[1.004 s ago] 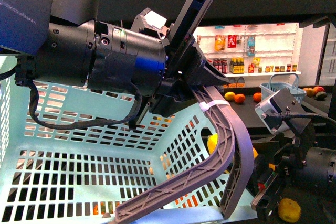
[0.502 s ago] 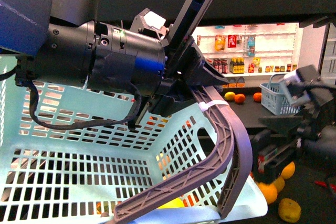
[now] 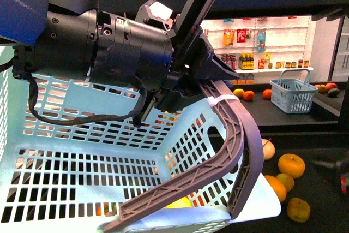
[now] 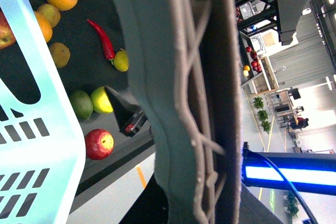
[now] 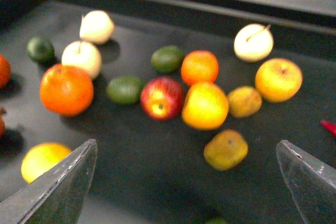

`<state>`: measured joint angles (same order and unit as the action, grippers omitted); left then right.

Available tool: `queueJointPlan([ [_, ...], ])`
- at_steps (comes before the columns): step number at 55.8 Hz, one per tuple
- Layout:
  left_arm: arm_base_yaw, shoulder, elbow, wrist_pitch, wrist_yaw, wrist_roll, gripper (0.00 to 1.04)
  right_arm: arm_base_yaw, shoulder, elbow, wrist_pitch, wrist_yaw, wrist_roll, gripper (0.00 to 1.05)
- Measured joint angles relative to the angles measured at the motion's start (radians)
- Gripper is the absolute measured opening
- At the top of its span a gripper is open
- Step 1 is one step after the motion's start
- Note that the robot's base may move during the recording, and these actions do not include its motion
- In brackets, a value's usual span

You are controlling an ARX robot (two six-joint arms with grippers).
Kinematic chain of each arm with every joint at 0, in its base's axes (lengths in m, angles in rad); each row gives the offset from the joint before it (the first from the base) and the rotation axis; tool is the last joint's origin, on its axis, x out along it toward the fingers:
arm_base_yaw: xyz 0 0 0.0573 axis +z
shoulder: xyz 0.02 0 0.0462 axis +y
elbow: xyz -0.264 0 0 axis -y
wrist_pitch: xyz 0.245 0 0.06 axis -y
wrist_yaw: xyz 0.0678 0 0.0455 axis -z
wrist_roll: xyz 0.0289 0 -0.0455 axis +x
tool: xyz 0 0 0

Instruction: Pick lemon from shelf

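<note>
My left gripper (image 3: pixel 217 83) is shut on the grey handle (image 3: pixel 240 145) of a pale blue basket (image 3: pixel 82 173), which fills the left of the front view. In the left wrist view the handle (image 4: pixel 184 77) runs between the jaws of the left gripper (image 4: pixel 195 198). My right gripper (image 5: pixel 184 148) is open above the shelf's dark deck (image 5: pixel 157 182), its fingers (image 5: pixel 63 182) spread wide. A dull yellow lemon (image 5: pixel 226 149) lies on the deck just ahead of them, untouched. The lemon (image 3: pixel 299 209) also shows at the front view's lower right.
Loose fruit surrounds the lemon: a red apple (image 5: pixel 161 97), oranges (image 5: pixel 65 88), limes (image 5: pixel 125 88), a yellow apple (image 5: pixel 278 78). A red chili (image 4: pixel 105 40) lies on the deck. A small blue basket (image 3: pixel 293 94) stands on the far counter, with white shelves of bottles (image 3: pixel 256 47) behind it.
My right arm and its wrist camera have swung out of the front view's right side, uncovering the fruit on the deck. The left arm and basket have risen slightly.
</note>
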<state>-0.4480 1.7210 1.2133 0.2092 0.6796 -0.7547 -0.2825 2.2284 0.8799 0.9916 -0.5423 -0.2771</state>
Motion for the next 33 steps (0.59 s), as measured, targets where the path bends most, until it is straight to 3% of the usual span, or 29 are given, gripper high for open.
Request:
queueJointPlan([
  [13,0.0,0.0,0.0,0.0,0.0,-0.001,0.09,0.031,0.184,0.058,-0.015,-0.027,-0.133,1.02],
  [33,0.0,0.0,0.0,0.0,0.0,-0.001,0.09,0.195,0.396,0.276,-0.055,0.0,-0.172,1.02],
])
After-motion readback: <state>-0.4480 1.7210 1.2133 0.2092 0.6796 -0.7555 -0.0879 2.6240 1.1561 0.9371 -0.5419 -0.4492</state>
